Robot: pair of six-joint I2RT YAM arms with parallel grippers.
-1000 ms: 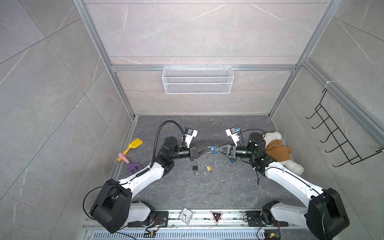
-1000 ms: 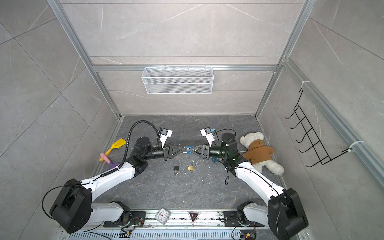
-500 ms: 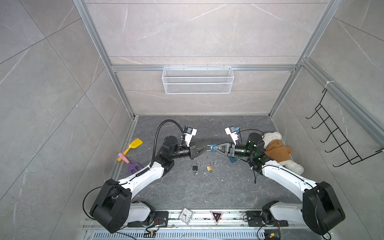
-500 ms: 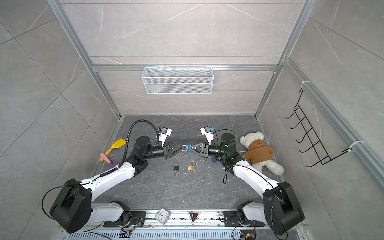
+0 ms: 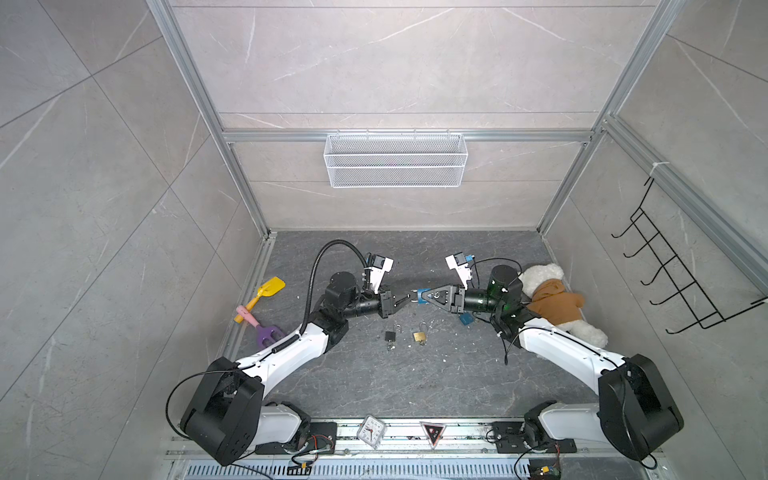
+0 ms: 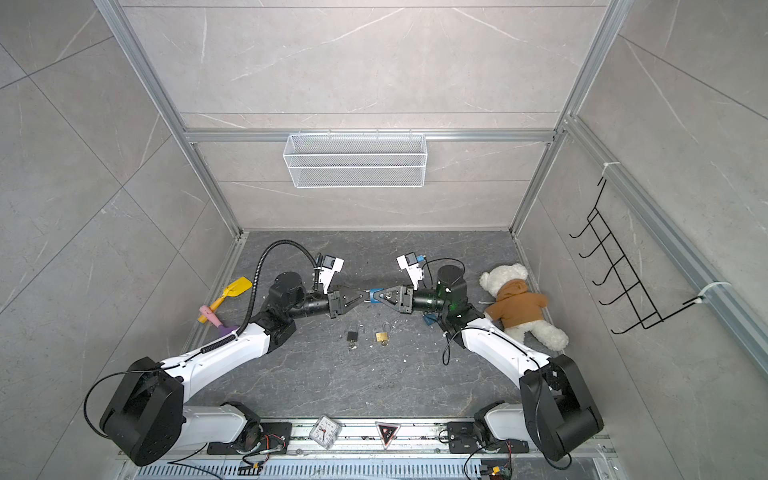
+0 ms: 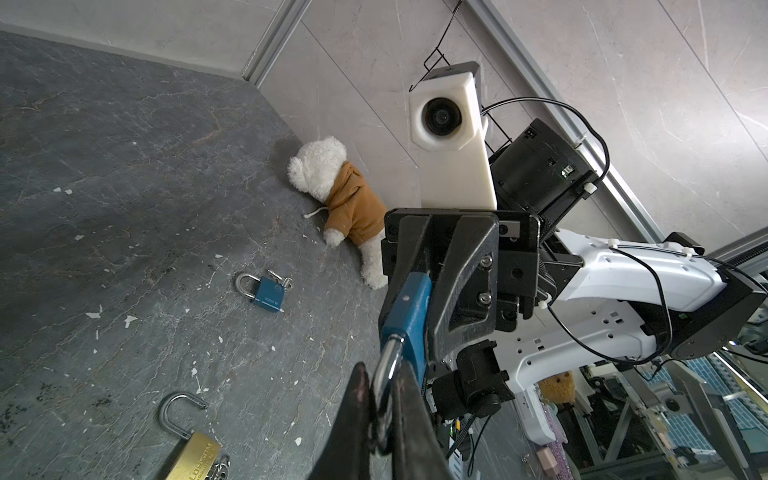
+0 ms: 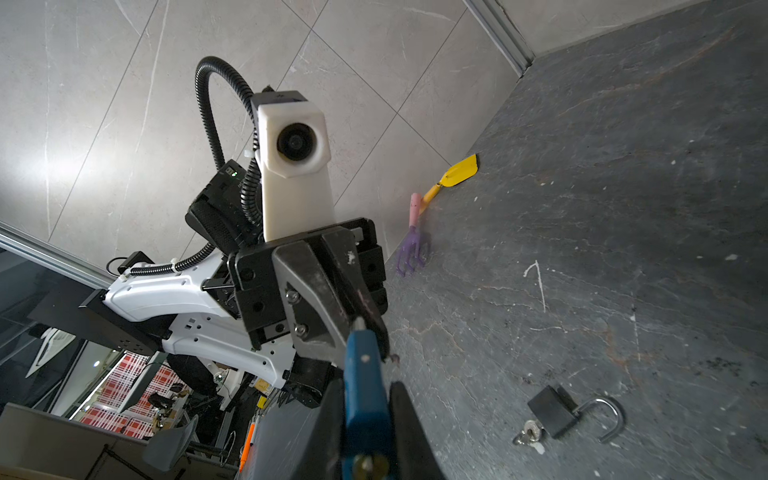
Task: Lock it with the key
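Note:
A blue padlock (image 5: 420,297) (image 6: 375,296) hangs above the floor between both arms. My right gripper (image 5: 424,297) (image 8: 365,395) is shut on its blue body (image 8: 365,374). My left gripper (image 5: 409,298) (image 7: 380,372) is shut on its silver shackle (image 7: 384,365), which runs between the two dark fingers. A small silvery key (image 5: 436,295) seems to sit at the body's base between the right fingers. In the right wrist view only a brass end (image 8: 368,465) shows there. The two grippers face each other, tip to tip.
On the floor below lie a black padlock (image 5: 390,336) and a brass padlock (image 5: 419,336), both with open shackles, and a second blue padlock (image 7: 266,291). A teddy bear (image 5: 552,301) lies by the right wall. A yellow shovel (image 5: 268,290) and a purple rake (image 5: 266,332) lie at the left.
Both grippers remain joined at the blue padlock. The right arm has swung slightly; the left fingers look a touch less tight on the shackle.

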